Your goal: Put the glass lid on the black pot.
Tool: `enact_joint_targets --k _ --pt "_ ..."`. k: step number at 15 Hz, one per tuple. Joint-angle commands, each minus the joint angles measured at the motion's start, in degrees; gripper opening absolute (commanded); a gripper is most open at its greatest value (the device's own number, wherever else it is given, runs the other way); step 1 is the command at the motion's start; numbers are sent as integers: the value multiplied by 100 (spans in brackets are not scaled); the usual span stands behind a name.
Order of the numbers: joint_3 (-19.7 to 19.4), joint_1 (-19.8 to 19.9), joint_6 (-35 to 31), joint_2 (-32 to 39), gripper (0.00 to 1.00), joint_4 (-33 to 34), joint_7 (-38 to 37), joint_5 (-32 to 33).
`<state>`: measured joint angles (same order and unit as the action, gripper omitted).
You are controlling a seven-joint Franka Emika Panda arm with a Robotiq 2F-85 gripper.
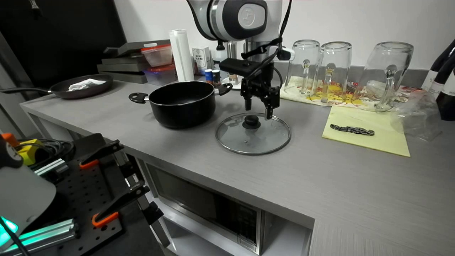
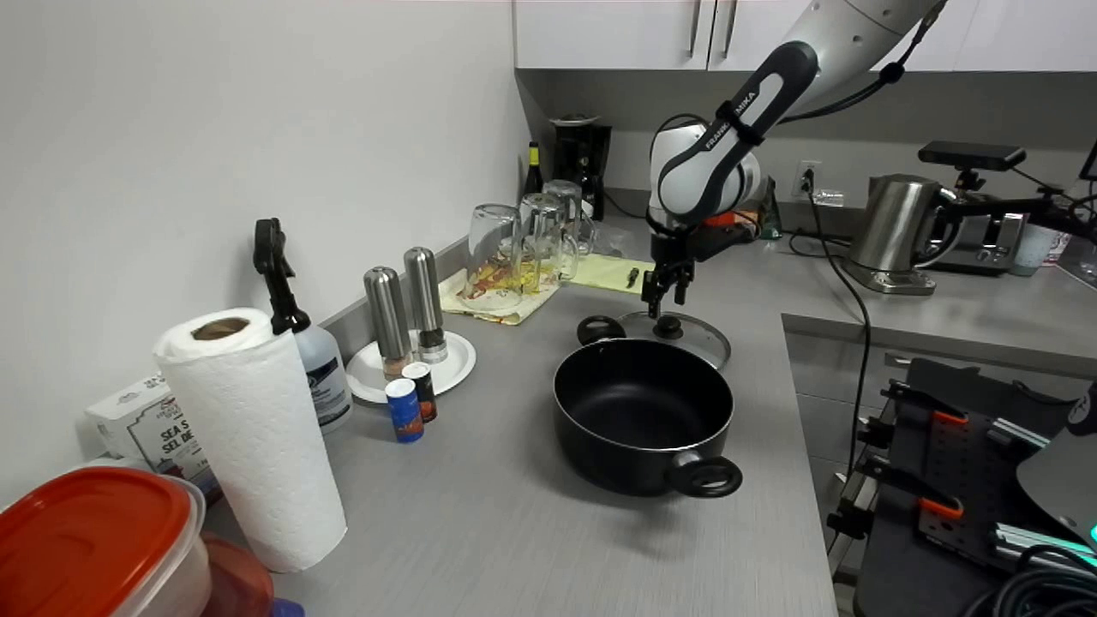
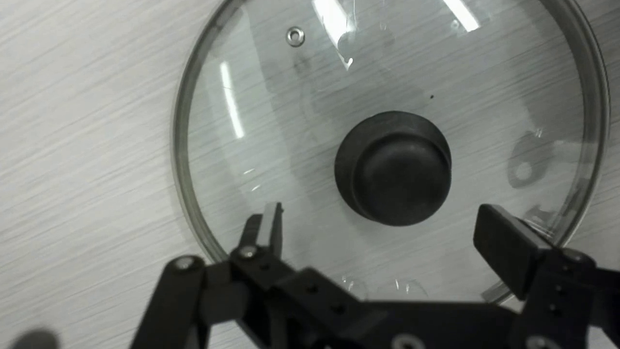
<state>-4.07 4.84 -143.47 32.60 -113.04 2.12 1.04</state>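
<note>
Currently, one round metal-rimmed clear-glass lid (image 1: 254, 138) lies flat beneath the released, empty black pincer (image 1: 258, 111); best centre its fingertips (image 3: 503, 245) around the lid's round black knob (image 3: 402, 179), descend, then clench. Flanking the pincer: one wide black pot (image 1: 183, 112) on one side, three clear glass mugs (image 1: 331, 71) on the other.

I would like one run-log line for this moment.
jaws: open above glass lid; knob: not gripped; lid: flat on counter; black pot: uncovered; placement: not done
</note>
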Motion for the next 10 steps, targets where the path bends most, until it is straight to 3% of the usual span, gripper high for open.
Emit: enact_joint_targets --k 1,10 --pt "65 42 12 241 100 270 -18 -73" --pt "87 48 49 235 100 203 -22 -96"
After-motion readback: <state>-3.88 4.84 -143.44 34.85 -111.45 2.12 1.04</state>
